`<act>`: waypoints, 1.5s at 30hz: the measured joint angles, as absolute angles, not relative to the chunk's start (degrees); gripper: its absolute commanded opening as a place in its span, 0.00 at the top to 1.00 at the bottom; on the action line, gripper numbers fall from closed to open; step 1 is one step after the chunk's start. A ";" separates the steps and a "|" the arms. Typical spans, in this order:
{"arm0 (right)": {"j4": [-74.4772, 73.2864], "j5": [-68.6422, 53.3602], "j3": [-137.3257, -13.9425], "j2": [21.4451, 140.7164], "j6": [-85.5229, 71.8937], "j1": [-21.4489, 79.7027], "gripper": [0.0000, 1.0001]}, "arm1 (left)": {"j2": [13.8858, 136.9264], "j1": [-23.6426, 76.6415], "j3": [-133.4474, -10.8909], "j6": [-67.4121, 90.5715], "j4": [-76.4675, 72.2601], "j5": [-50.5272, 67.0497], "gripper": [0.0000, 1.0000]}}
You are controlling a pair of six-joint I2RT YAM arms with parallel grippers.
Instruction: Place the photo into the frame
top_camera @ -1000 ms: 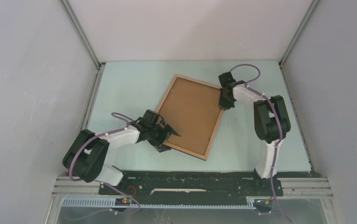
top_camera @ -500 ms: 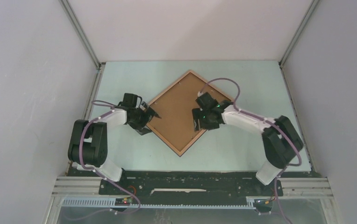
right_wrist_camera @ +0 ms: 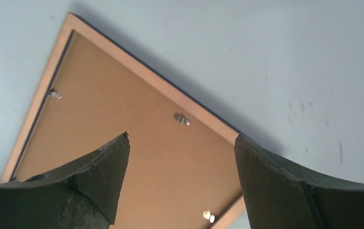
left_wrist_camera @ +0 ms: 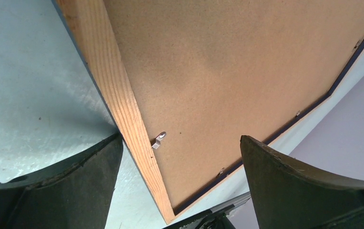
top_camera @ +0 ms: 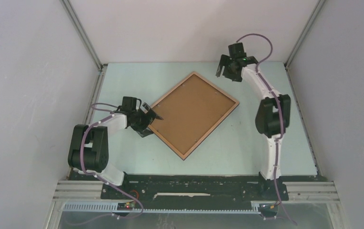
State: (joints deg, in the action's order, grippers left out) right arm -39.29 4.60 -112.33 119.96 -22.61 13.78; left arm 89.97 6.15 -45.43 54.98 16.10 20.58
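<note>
The frame (top_camera: 216, 87) lies flat on the table, turned like a diamond, wood face up. Inside it sits the photo (top_camera: 193, 113), showing only its brown fibreboard back; the picture side is hidden. Small metal tabs (left_wrist_camera: 158, 140) stick out over the board from the frame's inner edge. My left gripper (top_camera: 150, 123) is open at the frame's left side. In the left wrist view its fingers stand either side of the wooden rail (left_wrist_camera: 123, 105) without pinching it. My right gripper (top_camera: 226, 71) hangs open and empty beyond the frame's far corner, looking down on rim (right_wrist_camera: 146, 74) and board (right_wrist_camera: 123, 129).
Grey walls and aluminium posts (top_camera: 85, 38) close the pale green table (top_camera: 266, 152) at the left, back and right. Both arm bases stand on the black rail (top_camera: 194, 188) at the near edge. The right arm's elbow (top_camera: 271, 117) stands right of the frame.
The frame with the photo has turned from a tilted rectangle into a diamond. My right gripper opened and pulled away toward the back wall. The left gripper shifted up along the frame's left side.
</note>
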 measured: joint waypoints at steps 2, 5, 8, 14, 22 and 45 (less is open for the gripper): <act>-41.98 4.40 -119.00 126.65 -21.67 12.99 0.12 | 89.54 6.15 -44.75 54.98 15.33 20.73 0.00; -44.53 3.14 -124.75 134.39 -20.32 12.10 0.12 | 89.47 6.13 -44.56 55.00 14.92 21.21 0.00; -46.50 -0.01 -125.14 138.58 -19.40 10.44 0.13 | 90.08 6.13 -44.64 55.27 14.46 21.76 0.00; -45.52 -6.50 -119.79 138.34 -18.11 7.75 0.20 | 95.57 6.09 -50.13 56.07 16.05 24.14 0.00; -33.78 -7.53 -96.79 125.43 -17.19 7.70 0.23 | 102.26 3.95 -60.42 53.19 23.57 22.04 0.00; -43.46 6.04 -115.13 135.35 -10.31 15.44 0.42 | 104.27 0.54 -61.76 52.03 21.30 22.83 0.00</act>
